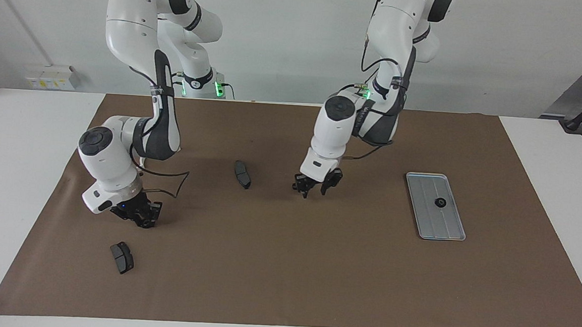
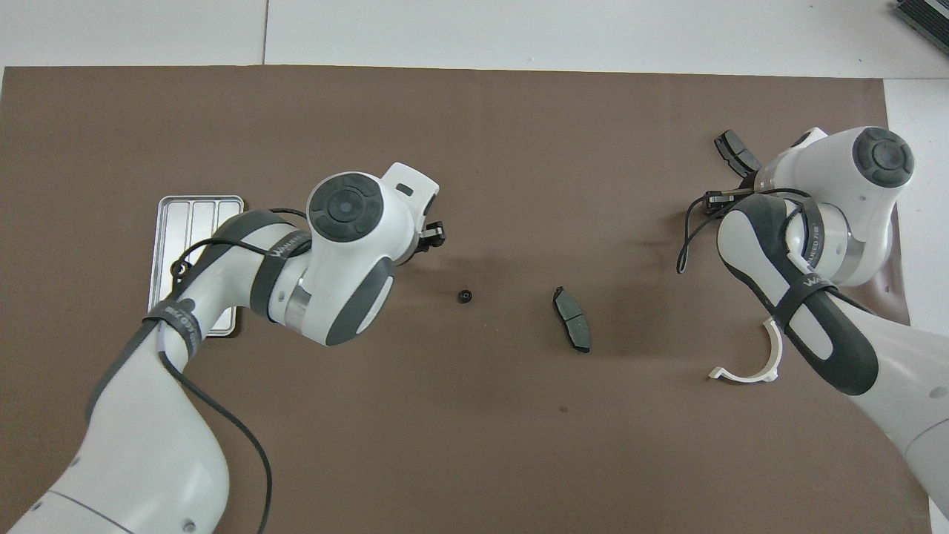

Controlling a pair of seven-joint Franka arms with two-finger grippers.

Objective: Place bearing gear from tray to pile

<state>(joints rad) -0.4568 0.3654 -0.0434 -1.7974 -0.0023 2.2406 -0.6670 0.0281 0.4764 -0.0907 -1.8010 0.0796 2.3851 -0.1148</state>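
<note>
A white table (image 1: pixel 27 177) is covered by a brown mat (image 1: pixel 285 264); on the mat are laid a ridged tray (image 1: pixel 448 231) toward the left arm's end, two dark pads (image 1: pixel 242 174) (image 1: pixel 122 257) well apart from the tray, a small black gear (image 2: pixel 465 297) and a white curved piece (image 2: pixel 749 367).

clock: 12 points away from my bases | flat silver-grey ridged metal tray (image 1: pixel 427 212): small black round bearing gear (image 1: pixel 439 202) on it | second small black gear (image 2: pixel 465 297): on brown paper mat (image 2: pixel 474 445), 3 o'clock of tray | dark grey curved brake pad (image 2: pixel 571 319): 3 o'clock of second gear | second dark brake pad (image 2: pixel 734 152): 2 o'clock of first pad | white curved plastic piece (image 2: pixel 749 363): 4 o'clock of first pad
</note>
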